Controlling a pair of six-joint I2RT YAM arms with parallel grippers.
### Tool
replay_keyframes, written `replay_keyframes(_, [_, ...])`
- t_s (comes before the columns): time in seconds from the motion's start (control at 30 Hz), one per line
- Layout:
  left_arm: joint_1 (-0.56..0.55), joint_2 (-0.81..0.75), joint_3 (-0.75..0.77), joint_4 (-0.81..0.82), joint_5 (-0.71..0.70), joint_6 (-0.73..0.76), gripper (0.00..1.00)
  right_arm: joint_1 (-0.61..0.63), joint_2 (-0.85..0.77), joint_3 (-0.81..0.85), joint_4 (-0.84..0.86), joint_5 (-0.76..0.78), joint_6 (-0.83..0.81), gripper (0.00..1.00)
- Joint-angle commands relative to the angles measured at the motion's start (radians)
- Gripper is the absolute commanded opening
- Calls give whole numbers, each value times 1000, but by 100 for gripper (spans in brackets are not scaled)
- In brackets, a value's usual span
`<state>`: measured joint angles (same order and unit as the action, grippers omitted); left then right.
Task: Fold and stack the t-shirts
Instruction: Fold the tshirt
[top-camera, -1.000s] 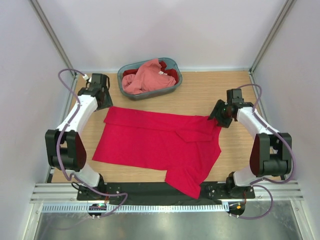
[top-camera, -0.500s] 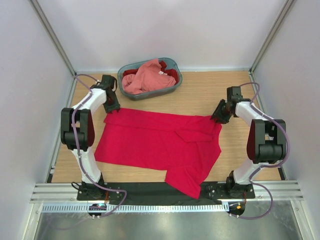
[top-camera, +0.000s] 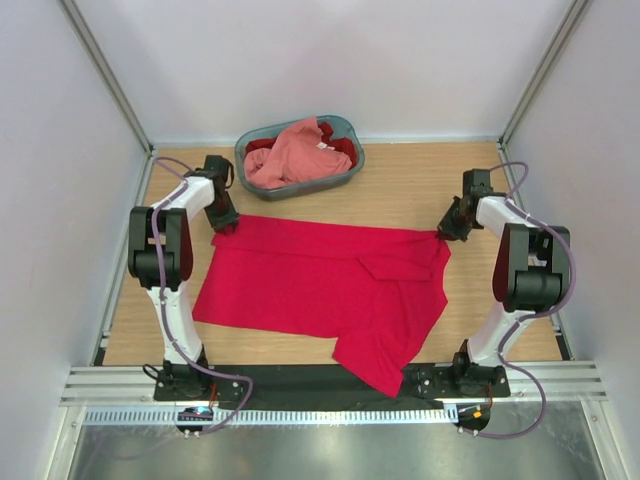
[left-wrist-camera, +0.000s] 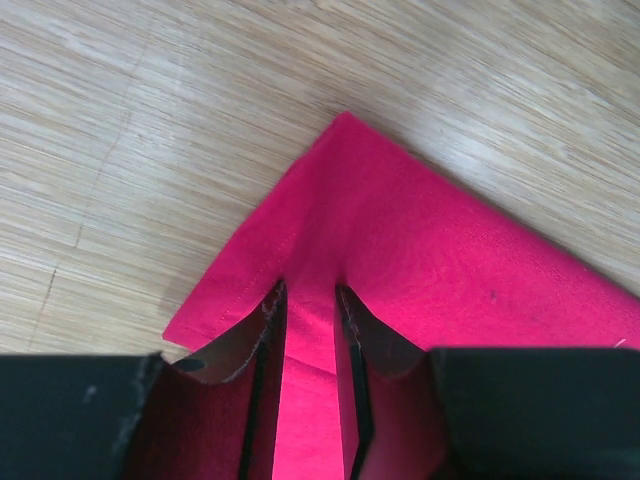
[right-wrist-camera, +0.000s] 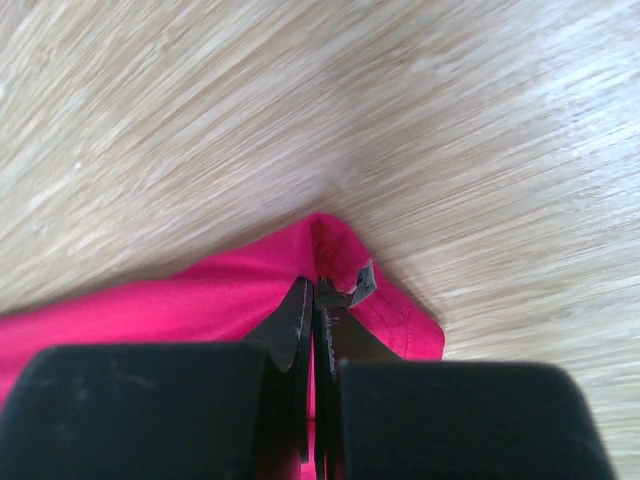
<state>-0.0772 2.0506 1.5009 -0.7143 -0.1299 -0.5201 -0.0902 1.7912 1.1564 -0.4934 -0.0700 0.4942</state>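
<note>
A bright crimson t-shirt (top-camera: 320, 285) lies spread on the wooden table, its lower right part folded toward the front edge. My left gripper (top-camera: 228, 222) is at the shirt's far left corner (left-wrist-camera: 420, 240). Its fingers (left-wrist-camera: 270, 330) press down a narrow gap apart, with cloth showing between them. My right gripper (top-camera: 445, 232) is at the far right corner, shut on a pinched fold of the crimson cloth (right-wrist-camera: 200, 300) beside a small grey tag (right-wrist-camera: 365, 283). A salmon pink t-shirt (top-camera: 290, 150) and a darker red one (top-camera: 342, 146) lie bunched in the basket.
The grey-blue oval basket (top-camera: 345, 178) stands at the back middle of the table, just behind the spread shirt. Bare wood (top-camera: 400, 195) shows between the basket and the right arm. White walls and metal posts close in both sides.
Both arms lowered at the shirt's far corners. The right jaws closed on the cloth, the left jaws narrowed. The top edge of the shirt pulled a little straighter.
</note>
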Motion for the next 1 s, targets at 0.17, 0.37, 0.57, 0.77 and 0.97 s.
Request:
replay_keyframes(0.17, [25, 26, 28, -10, 7, 0, 27, -8, -52, -64, 93, 24, 46, 1])
replay_keyframes(0.37, [25, -27, 2, 9, -13, -12, 29, -6, 80, 64, 154, 3, 40, 1])
replay_keyframes(0.57, [28, -174, -33, -5, -65, -34, 55, -6, 221, 320, 98, -13, 38, 1])
replay_keyframes(0.77, [28, -367, -116, -42, -83, -101, 66, -5, 293, 514, -52, 5, -20, 43])
replay_keyframes(0.97, [27, -530, -325, -85, -40, -205, 61, 41, 140, 482, -252, 111, -17, 62])
